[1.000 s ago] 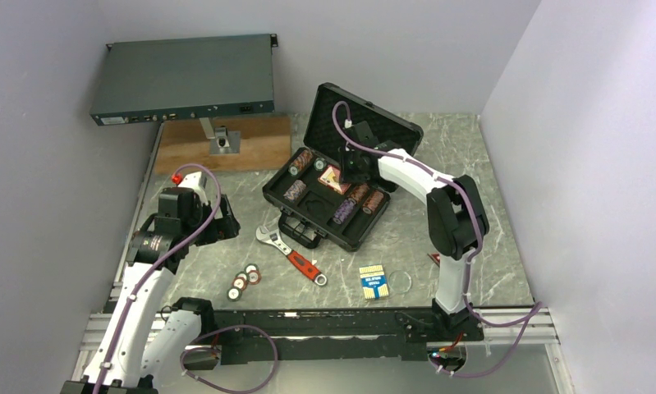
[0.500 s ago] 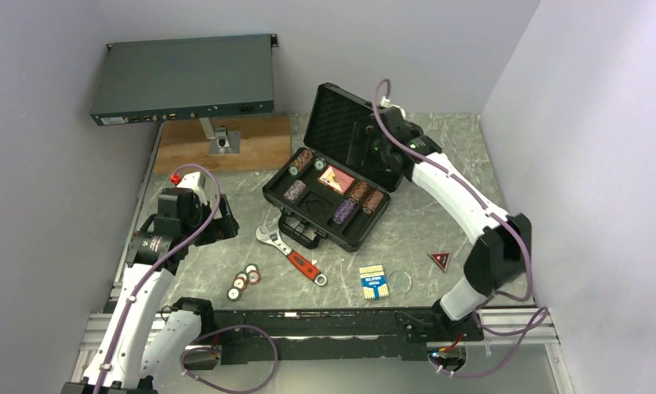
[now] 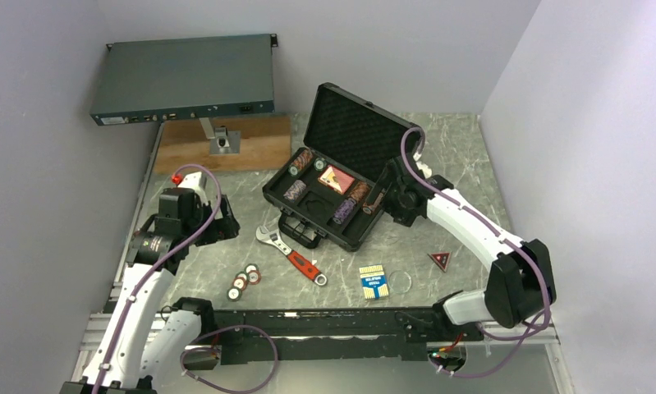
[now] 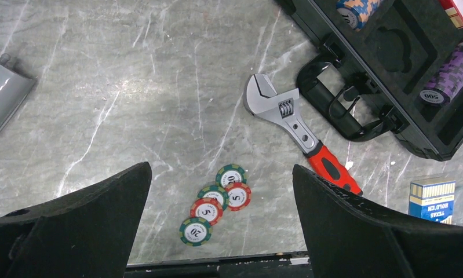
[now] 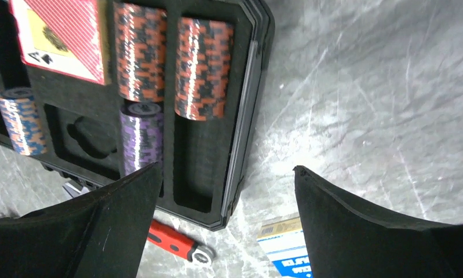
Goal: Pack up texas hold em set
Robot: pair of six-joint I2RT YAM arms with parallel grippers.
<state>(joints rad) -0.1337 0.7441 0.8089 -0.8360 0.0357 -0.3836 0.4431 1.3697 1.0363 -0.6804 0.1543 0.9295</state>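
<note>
Your left claw [image 4: 220, 169] hangs wide and empty above 5 loose chips [image 4: 208, 208]; your right claw [image 5: 226, 169] gapes wide over the case [image 5: 247, 116] edge, holding nothing

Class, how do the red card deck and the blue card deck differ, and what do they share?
The red card deck lies inside the open case; the blue card deck lies out on the table. The red one sits turned diagonally with the case; the blue one lies nearly square to the table edge. Both are flat rectangles.
</note>
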